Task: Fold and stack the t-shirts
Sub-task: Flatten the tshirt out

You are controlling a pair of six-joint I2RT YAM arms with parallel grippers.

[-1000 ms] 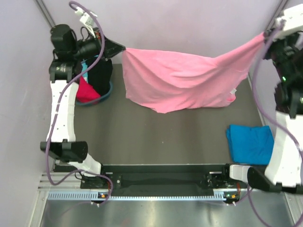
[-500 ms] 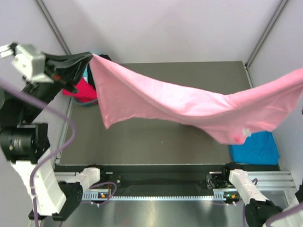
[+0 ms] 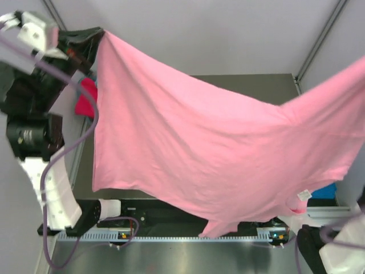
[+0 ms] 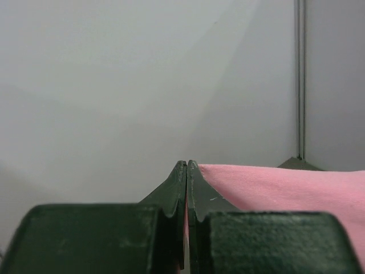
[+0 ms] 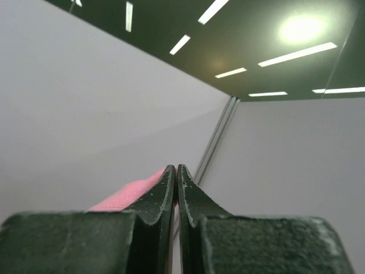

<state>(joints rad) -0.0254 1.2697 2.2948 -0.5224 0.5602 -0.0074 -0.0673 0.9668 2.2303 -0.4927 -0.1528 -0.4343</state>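
now that both arms have hoisted the pink t-shirt (image 3: 199, 148) up from low over the table (image 3: 245, 85), you have it spread wide in the air, left gripper (image 4: 186, 165) and right gripper (image 5: 175, 169) each clenched on an upper corner, so laying it flat to fold looks next.

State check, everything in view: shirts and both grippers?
pink t-shirt: unfolded, spread out in the air, held at two ends.
left gripper: raised, shut on the pink t-shirt.
right gripper: raised, shut on the pink t-shirt.
blue t-shirt: only a sliver shows past the pink one, fold hidden.
red t-shirt: bunched at far left, partly hidden.
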